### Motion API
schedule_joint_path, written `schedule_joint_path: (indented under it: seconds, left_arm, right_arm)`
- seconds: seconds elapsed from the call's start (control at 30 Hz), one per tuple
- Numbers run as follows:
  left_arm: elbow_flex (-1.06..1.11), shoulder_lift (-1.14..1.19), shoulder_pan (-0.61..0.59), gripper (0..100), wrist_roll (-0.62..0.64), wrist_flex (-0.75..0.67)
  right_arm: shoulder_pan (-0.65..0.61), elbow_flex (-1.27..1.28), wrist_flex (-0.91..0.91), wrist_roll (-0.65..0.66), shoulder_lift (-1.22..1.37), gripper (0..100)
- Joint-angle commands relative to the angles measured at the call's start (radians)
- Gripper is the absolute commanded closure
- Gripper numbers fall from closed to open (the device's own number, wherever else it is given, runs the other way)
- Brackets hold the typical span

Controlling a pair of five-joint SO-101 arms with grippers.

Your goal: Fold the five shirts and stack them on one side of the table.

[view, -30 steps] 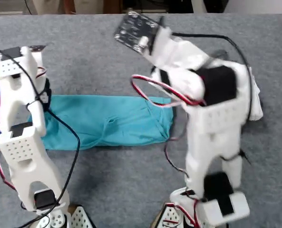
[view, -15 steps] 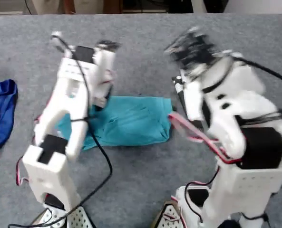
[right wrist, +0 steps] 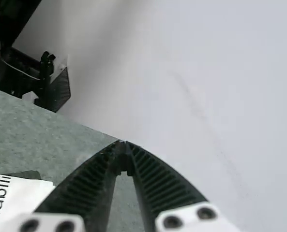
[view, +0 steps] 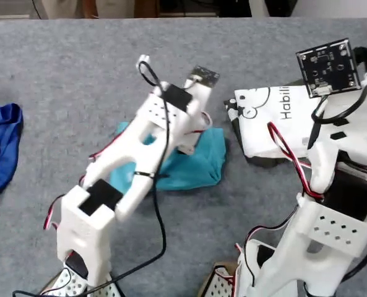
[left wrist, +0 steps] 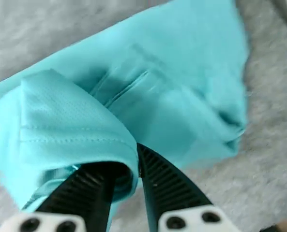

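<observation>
Shirt in work is the teal shirt (view: 203,162), lying just left of frame centre on the grey tabletop (view: 78,74). It is partly doubled over and largely covered by the left arm (view: 84,229), which runs diagonally from lower left to centre. Left jaws: closed down on a raised fold of the teal cloth, hem layers pinched between the black ribbed fingers (left wrist: 165,181); the rest of the shirt spreads flat beyond the grip. Right arm (view: 332,229) stands at lower right of the high view, wrist lifted. Right jaws: shut tip to tip with nothing between them, aimed at a pale wall past the tabletop edge. White printed shirt (view: 273,120) sits folded at centre right, just beside the teal one, with a dark layer (view: 255,161) showing under its lower edge; probably the stack. Blue shirt (view: 0,145) is crumpled at the far left edge, well apart, not yet folded. Judgement: teal fold under way, blue shirt at least left to do. Risks: the pinch is near the cloth's edge, so fabric may slip out mid-carry and the flap drop short. With nothing pinning the far side, the whole shirt may slide over the tabletop rather than fold. The flap could land skewed or bunched. The loose black cable (view: 160,216) could catch the cloth.
</observation>
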Motion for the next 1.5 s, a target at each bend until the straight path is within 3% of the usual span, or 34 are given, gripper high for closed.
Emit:
schedule_joint_path:
  seconds: [0.0, 0.27, 0.67, 0.83, 1.0, 1.13, 1.23, 1.33, 1.47]
  left_arm:
    - [-0.017, 0.010, 0.048, 98, 0.057, -0.066]
    - [-0.017, 0.079, 0.054, 98, 0.161, -0.190]
    - [-0.086, 0.093, 0.048, 97, 0.166, -0.219]
    - [-0.097, 0.084, 0.021, 82, 0.169, -0.189]
    - [-0.221, 0.082, 0.015, 75, 0.221, -0.005]
    - [-0.397, 0.082, -0.097, 77, 0.221, 0.123]
    - [-0.505, 0.090, -0.226, 87, 0.213, 0.201]
    - [-0.551, 0.082, -0.342, 98, 0.089, 0.278]
    - [-0.502, 0.035, -0.526, 98, 0.029, 0.282]
  right_arm:
    - [0.021, 0.002, -0.028, 0.014, -0.018, 99.6]
    - [0.016, 0.005, -0.029, 0.012, -0.016, 99.6]
    - [-0.021, 0.002, -0.031, 0.011, 0.025, 99.6]
    - [-0.085, 0.007, -0.021, 0.012, 0.030, 99.6]
    - [-0.208, 0.051, -0.020, 0.012, 0.031, 99.6]
    - [-0.272, 0.082, 0.049, -0.006, 0.031, 99.6]
    - [-0.349, 0.081, 0.149, -0.031, 0.031, 99.6]
    - [-0.473, 0.082, 0.241, -0.031, 0.045, 99.6]
    - [-0.596, 0.035, 0.315, -0.043, 0.173, 99.5]
